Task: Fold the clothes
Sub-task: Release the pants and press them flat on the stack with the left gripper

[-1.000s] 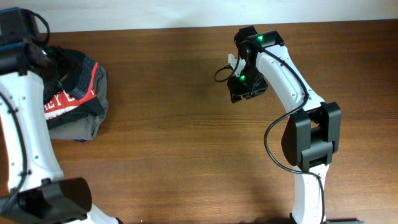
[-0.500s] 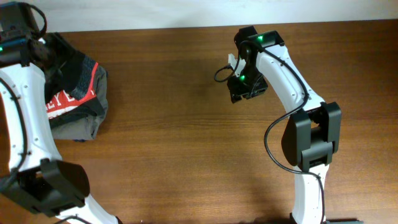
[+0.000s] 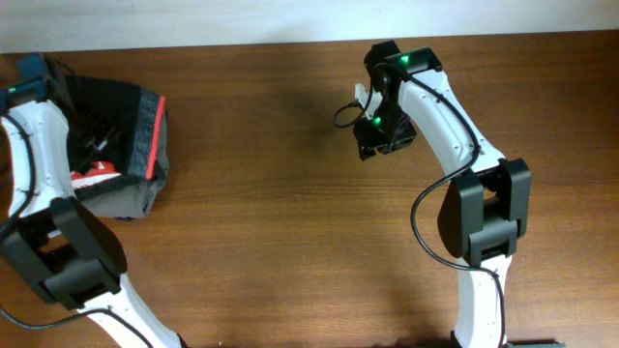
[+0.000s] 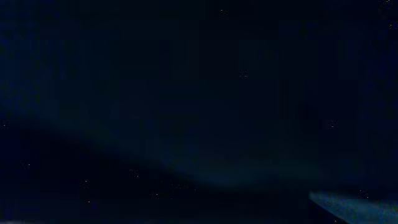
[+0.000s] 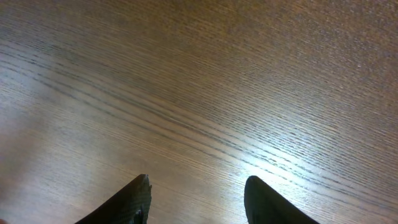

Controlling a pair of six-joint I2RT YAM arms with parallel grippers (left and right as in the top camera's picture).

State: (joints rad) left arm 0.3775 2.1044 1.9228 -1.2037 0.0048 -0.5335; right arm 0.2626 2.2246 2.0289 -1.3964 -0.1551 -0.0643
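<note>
Left claw (image 3: 87, 135): sunk in the black cloth; I cannot tell if it is wide or narrow, and its own camera shows only darkness.
Right claw (image 5: 196, 186): fingers apart, nothing between them, hanging over bare wood.
Trousers (image 3: 126, 121): bunched on top of the pile at the bench's far left, red stripe band showing.
Under them: red T-shirt (image 3: 92, 177), grey garment (image 3: 131, 198).
Bench (image 3: 271, 213): brown wood.

Black trousers (image 3: 111, 108) piled left, wooden table (image 3: 271, 213)
</note>
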